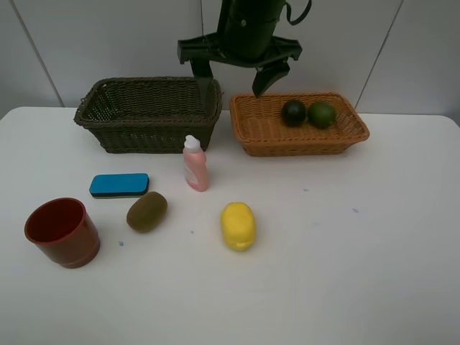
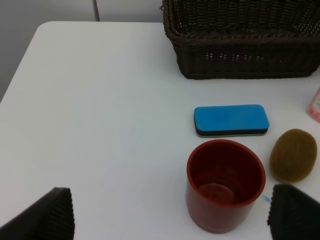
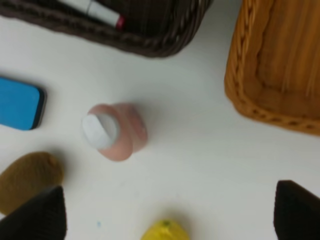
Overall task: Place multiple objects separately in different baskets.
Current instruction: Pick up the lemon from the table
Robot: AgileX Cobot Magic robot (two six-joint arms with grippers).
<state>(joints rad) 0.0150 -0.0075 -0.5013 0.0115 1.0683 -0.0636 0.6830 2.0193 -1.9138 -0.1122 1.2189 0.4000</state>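
Now the open right claw point(image 3: 165, 215) hangs high near the bottle point(image 3: 127, 139); centre it, drop straight, grip below the cap point(image 3: 99, 129). Left claw point(image 2: 170, 212) is open too.

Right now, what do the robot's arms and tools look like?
Both are black. The right tool is a wide crossbar with two tapering fingers, and a thin black cable loops beside its arm. The left tool shows ribbed black fingertips.

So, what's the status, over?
Left gripper open, right gripper open, both empty. Lime, mangosteen in tan basket; pen in dark basket. Nothing blocking pink bottle.
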